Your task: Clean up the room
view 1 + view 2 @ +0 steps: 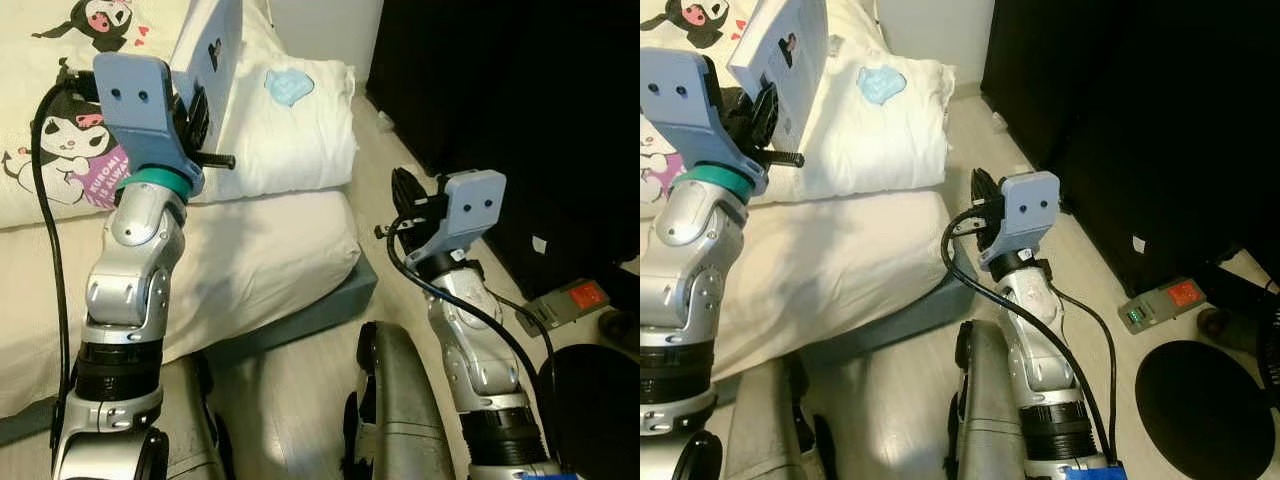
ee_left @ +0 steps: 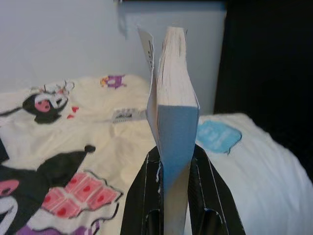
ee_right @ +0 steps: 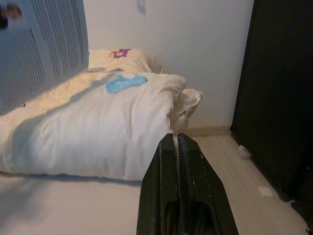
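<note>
The left pincer (image 2: pixel 173 196) is clamped on the lower edge of a paperback book (image 2: pixel 172 107), holding it upright in the air above the bed (image 1: pixel 270 260), near the white pillow (image 1: pixel 290 130); the right pincer (image 3: pixel 178 161) hangs over the floor beside the bed, fingers pressed together, holding nothing; the step in hand looks like carrying the book off; next it needs a proper resting place, still to be found.

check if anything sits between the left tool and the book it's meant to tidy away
Nothing does. The left tool is already shut on the book, one black finger on each side of its blue spine, holding it upright above the bed. The right tool is shut, away from it.
</note>
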Controlling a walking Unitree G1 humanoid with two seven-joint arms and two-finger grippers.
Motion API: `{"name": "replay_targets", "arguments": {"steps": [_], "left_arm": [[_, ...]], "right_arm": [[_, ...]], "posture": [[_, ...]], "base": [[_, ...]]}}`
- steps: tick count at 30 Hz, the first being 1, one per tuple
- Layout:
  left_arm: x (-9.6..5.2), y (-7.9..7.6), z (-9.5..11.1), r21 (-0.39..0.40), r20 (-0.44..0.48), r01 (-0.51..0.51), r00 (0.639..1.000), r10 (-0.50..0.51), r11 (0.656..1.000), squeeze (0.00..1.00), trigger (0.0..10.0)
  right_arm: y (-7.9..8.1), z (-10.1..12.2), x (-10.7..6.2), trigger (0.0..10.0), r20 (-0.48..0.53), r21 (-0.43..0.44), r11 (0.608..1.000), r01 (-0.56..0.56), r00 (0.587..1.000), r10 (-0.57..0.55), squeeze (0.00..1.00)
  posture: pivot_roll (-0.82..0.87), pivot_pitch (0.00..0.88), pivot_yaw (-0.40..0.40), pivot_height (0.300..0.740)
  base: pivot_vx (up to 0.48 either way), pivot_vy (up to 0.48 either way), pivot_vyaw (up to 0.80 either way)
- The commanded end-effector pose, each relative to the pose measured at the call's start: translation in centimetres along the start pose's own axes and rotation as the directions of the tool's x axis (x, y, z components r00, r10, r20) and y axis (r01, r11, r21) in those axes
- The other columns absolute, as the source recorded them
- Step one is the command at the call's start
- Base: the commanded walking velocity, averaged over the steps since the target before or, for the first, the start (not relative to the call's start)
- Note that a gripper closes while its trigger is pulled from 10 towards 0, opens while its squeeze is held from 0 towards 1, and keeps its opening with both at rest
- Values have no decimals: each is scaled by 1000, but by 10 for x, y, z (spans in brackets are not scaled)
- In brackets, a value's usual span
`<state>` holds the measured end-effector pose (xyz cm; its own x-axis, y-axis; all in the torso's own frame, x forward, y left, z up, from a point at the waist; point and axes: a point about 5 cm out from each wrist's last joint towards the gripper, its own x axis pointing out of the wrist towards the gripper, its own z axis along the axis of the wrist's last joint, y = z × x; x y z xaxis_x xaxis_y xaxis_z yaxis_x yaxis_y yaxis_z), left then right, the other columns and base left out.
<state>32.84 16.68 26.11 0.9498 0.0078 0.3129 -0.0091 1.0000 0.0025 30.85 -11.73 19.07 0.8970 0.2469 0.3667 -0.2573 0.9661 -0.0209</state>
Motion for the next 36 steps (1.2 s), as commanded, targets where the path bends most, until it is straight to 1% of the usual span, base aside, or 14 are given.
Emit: {"name": "replay_targets", "arguments": {"steps": [1,5,9,14,20,23,25,33,36], "left_arm": [[-3,7,-7,5,-26,-23,999,23,1000,0,10000],[-4,9,-9,5,-33,-33,999,34,999,0,10000],[-4,7,-8,8,-27,-28,999,28,1000,0,10000],[-3,6,-7,8,-24,-23,999,23,1000,0,10000],[-1,4,-7,9,-17,-16,1000,16,1000,0,10000],[-1,4,-7,9,-17,-16,1000,16,1000,0,10000],[-1,3,-6,6,-13,-12,1000,12,1000,0,10000],[0,2,-6,3,-13,-4,1000,4,1000,0,10000],[0,2,-7,4,-15,-3,1000,3,1000,0,10000]], "right_arm": [[0,1,0,10000,11,-7,1000,4,1000,-4,0],[0,2,0,10000,12,-7,1000,4,1000,-4,0],[-1,2,0,10000,10,-9,1000,0,1000,0,0],[-1,2,0,10000,10,-10,1000,2,1000,-2,0],[-2,2,0,10000,10,-12,1000,4,1000,-4,0],[-2,2,0,10000,10,-12,1000,4,1000,-3,0],[-2,2,0,10000,10,-12,1000,2,1000,-1,0],[-3,3,0,10000,14,-16,1000,4,1000,-4,0],[-3,3,1,10000,14,-16,1000,5,1000,-4,0]], "posture": [[-80,123,10,594],[-79,123,8,609],[-79,124,7,629],[-81,124,9,644],[-84,124,11,679],[-83,123,10,684],[-84,118,9,699],[-86,110,9,729],[-86,110,9,734]], "base": [[0,0,0],[0,0,0],[0,0,0],[0,0,0],[0,0,0],[0,0,0],[0,0,0],[0,0,0],[0,0,0]]}}
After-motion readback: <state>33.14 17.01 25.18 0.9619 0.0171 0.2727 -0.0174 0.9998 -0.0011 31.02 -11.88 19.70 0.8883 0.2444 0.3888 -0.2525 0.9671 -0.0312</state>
